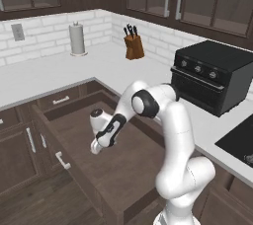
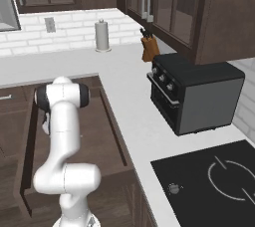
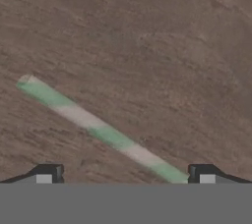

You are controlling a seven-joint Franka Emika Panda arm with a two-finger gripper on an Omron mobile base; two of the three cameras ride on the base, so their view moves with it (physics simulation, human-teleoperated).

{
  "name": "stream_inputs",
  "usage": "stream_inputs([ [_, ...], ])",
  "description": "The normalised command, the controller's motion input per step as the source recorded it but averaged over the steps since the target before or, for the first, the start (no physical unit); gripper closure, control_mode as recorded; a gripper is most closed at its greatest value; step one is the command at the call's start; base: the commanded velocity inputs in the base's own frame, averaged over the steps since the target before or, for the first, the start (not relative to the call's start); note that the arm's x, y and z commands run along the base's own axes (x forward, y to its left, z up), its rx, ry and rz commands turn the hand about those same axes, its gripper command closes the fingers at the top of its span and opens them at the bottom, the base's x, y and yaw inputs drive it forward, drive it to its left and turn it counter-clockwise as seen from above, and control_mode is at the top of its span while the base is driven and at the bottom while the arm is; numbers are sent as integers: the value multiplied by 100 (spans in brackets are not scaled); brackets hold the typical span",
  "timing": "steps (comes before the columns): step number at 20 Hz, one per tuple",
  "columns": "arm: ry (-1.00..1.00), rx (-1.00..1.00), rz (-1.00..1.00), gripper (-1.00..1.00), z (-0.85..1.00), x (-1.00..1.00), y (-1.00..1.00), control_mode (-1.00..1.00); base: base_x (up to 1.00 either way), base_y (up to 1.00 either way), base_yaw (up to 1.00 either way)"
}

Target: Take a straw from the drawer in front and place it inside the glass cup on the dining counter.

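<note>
Your white robot arm bends down into the big, open, dark-brown wooden drawer (image 1: 118,169), which is pulled out from under the white worktop (image 1: 49,78). In the left base view, your claw (image 1: 95,147) hangs low inside the drawer, pointing down at its wooden floor.

In the hand view you see the thin straw (image 3: 101,130) with green and white stripes. It lies flat on the brown drawer floor. It runs on a slant, from the upper left down to the lower right of that view. Its lower end reaches just beside the right dark fingertip (image 3: 201,173). The two tips of your claw stand wide apart, one at each side of the view, and the straw's lower end shows between them. The straw is not held. You cannot tell from the pictures how high the tips are above the wood.

On the white worktop behind the drawer stands a white paper towel roll (image 1: 77,39) on a holder. A brown wooden knife block (image 1: 133,45) with dark handles stands near the corner. A black boxy toaster oven (image 1: 213,76) with round knobs sits further along the worktop, and a flat black cooktop (image 2: 211,181) lies beside it.
</note>
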Motion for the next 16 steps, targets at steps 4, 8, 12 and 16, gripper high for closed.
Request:
stream_inputs([
  [4,1,0,5,-100,-19,6,0,-100,0,0,0],
  [8,1,0,6,-100,-12,11,0,-100,0,0,0],
  [12,1,0,8,-100,-6,14,0,-100,0,0,0],
  [16,4,0,11,-100,-10,14,3,-100,0,0,0],
])
